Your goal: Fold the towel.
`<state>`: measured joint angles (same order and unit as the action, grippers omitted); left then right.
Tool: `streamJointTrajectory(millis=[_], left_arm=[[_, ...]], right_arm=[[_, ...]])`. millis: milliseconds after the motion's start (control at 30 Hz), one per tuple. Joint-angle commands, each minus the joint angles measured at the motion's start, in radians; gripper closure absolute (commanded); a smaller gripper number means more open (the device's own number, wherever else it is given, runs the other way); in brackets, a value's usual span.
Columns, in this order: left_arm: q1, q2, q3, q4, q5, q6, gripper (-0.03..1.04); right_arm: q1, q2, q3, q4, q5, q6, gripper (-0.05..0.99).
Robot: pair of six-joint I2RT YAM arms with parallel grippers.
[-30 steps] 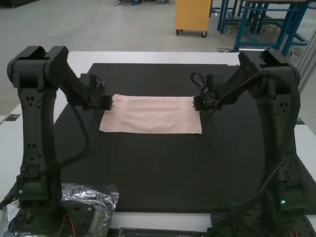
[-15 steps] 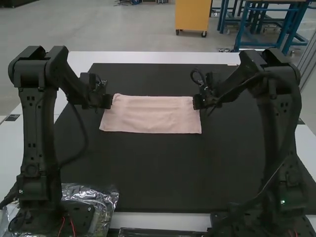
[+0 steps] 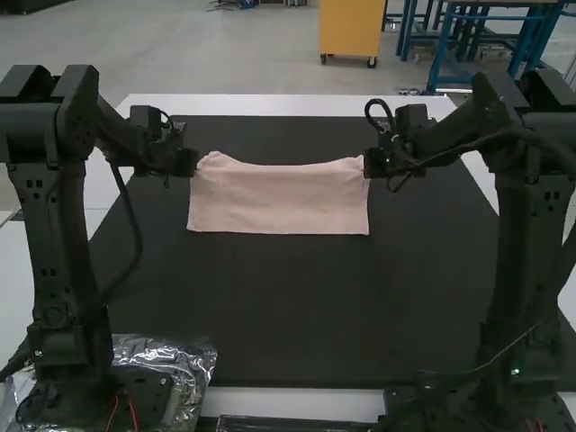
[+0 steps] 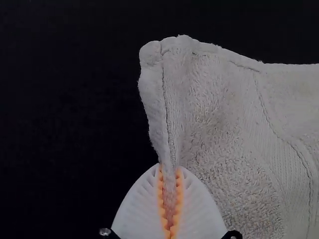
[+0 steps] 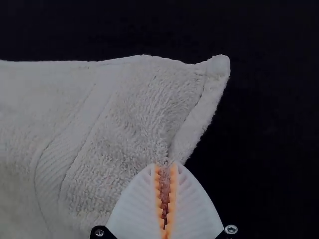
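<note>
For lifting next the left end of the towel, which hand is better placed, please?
Probably the left hand: it pinches the towel at that end; the right hand grips the opposite end.

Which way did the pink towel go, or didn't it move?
Yes, a little: in the high view, the towel has shifted upward, its lower edge now farther from the near edge of the black mat.

This looks like a robotics lab or workshop: a large, flat black mat (image 3: 288,315) lies on a smooth white table (image 3: 306,402), with black, jointed metal-and-plastic robot arms, trailing loose cables, at its near left (image 3: 56,270) and near right, and crinkled clear plastic wrapping (image 3: 196,360) by its near left corner.
</note>
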<state>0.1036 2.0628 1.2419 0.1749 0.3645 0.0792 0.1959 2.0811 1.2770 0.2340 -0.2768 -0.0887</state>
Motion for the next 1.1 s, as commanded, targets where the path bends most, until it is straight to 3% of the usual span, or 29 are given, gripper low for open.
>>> streamJointTrajectory(millis=[0, 267, 700, 867, 900, 933, 967, 1033, 1067], left_arm=[[0.039, -0.059, -0.036, 0.0, -0.018, 0.028, 0.99], [0.045, -0.158, -0.167, 0.005, -0.018, 0.06, 0.99], [0.045, -0.313, -0.412, 0.066, -0.018, 0.065, 0.99], [0.045, -0.316, -0.516, 0.106, -0.027, 0.067, 0.99], [0.045, -0.313, -0.542, 0.129, -0.035, 0.067, 0.98], [0.045, -0.306, -0.57, 0.16, -0.047, 0.067, 0.93], [0.045, -0.299, -0.598, 0.196, -0.052, 0.067, 0.76], [0.047, -0.288, -0.645, 0.281, -0.052, 0.062, 0.26], [0.047, -0.286, -0.662, 0.308, -0.052, 0.059, 0.07]], right_arm=[[-0.041, -0.061, -0.048, 0.001, 0.014, 0.01, 0.96], [-0.047, -0.171, -0.194, 0.007, -0.025, 0.014, 0.96], [-0.047, -0.277, -0.387, 0.028, -0.067, 0.015, 0.96], [-0.042, -0.253, -0.475, 0.123, -0.067, 0.018, 0.95], [-0.041, -0.239, -0.487, 0.143, -0.067, 0.017, 0.9], [-0.041, -0.222, -0.496, 0.156, -0.067, 0.018, 0.76], [-0.039, -0.205, -0.499, 0.156, -0.067, 0.018, 0.62], [-0.047, -0.182, -0.501, 0.156, -0.068, 0.017, 0.34], [-0.047, -0.182, -0.501, 0.156, -0.068, 0.017, 0.25]])
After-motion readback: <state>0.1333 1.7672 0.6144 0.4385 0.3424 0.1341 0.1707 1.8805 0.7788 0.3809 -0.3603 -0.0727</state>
